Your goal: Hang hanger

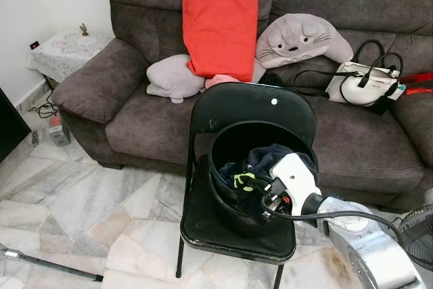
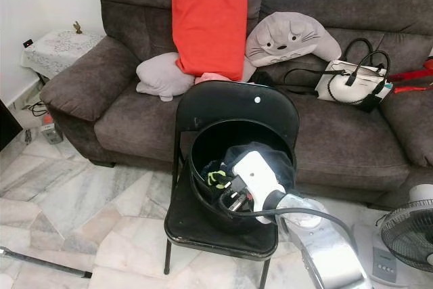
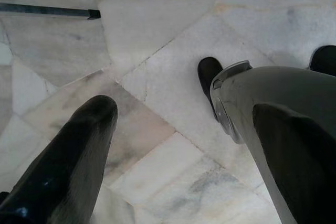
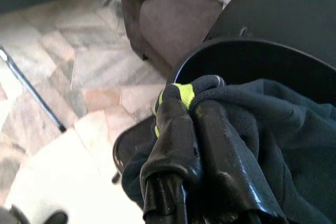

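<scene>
A living room with a pale marble floor (image 1: 81, 201) and one long dark grey sofa (image 1: 352, 133) along the back. In front of the sofa stands one black folding chair (image 1: 237, 231), and on its seat sits one black bucket (image 1: 226, 191) holding dark clothes.

The right pincer (image 4: 191, 114) reaches into the bucket from the robot's side. Its two black fingers (image 4: 176, 140) are pressed together on a fold of navy garment (image 4: 262, 114) with a neon yellow-green trim, gripping it at the bucket's near rim. The rest of the garment spills away behind the pincer, deeper into the bucket. No hanger can be made out anywhere in these views, so I cannot tell where it is.

The left pincer (image 3: 173, 145) hangs low over the marble floor with its two fingers spread apart and nothing between them; below it are the robot's dark feet (image 3: 209, 74).

Beyond the right pincer, on the sofa: one red cloth (image 1: 220, 18) draped down the backrest, one grey plush with a whiskered face (image 1: 301, 38), one pale grey cushion (image 1: 172, 76), and one white handbag with black straps (image 1: 365, 82). One fan (image 2: 406, 231) stands off to the pincer's right. One small side surface with a lace cover (image 1: 64, 52) sits far to its left. No readable writing or brand is visible.
</scene>
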